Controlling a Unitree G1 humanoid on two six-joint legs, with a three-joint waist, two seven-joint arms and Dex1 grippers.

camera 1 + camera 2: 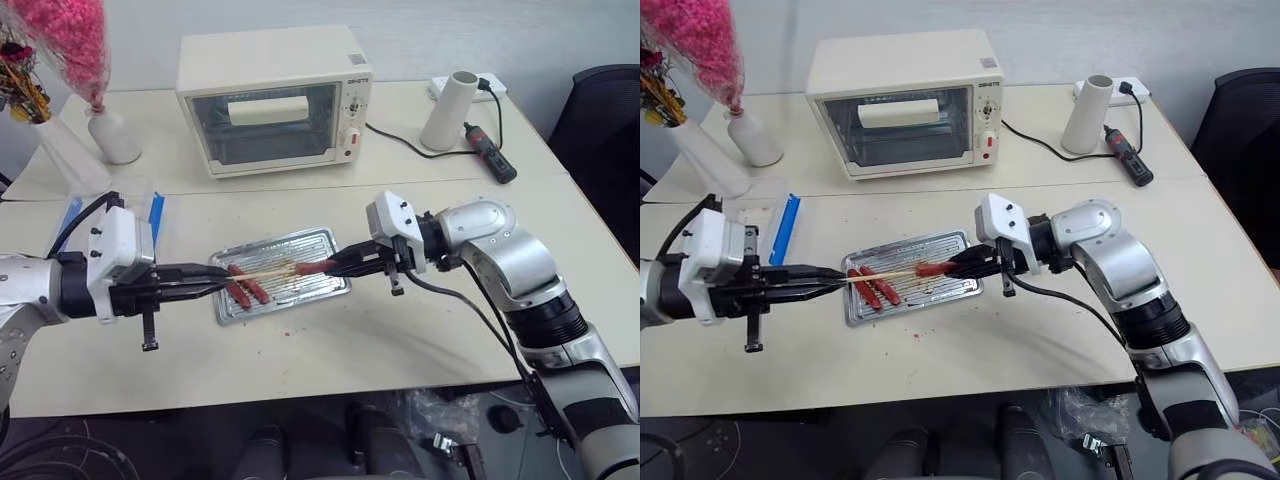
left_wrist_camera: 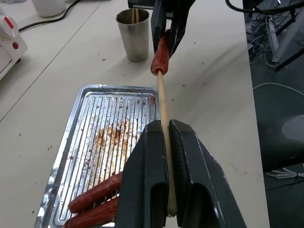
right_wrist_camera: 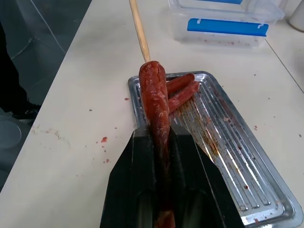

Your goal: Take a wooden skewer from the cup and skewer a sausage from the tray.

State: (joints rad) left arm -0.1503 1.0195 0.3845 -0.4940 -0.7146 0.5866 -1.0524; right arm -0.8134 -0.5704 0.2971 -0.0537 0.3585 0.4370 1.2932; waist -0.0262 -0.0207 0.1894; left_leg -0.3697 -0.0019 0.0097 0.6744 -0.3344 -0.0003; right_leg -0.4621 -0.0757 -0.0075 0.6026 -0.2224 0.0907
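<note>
The wooden skewer (image 1: 883, 274) lies level above the tray (image 1: 318, 242), its left end clamped in the left hand (image 1: 836, 278), its tip at the end of the sausage (image 1: 932, 268). The right hand (image 1: 338, 267) is closed on that sausage. Two more sausages (image 1: 245, 286) rest in the tray's left end on the bench (image 1: 400, 340).

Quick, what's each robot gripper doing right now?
Left gripper: shut on the wooden skewer.
Right gripper: shut on the sausage, which the skewer's tip has entered.
</note>
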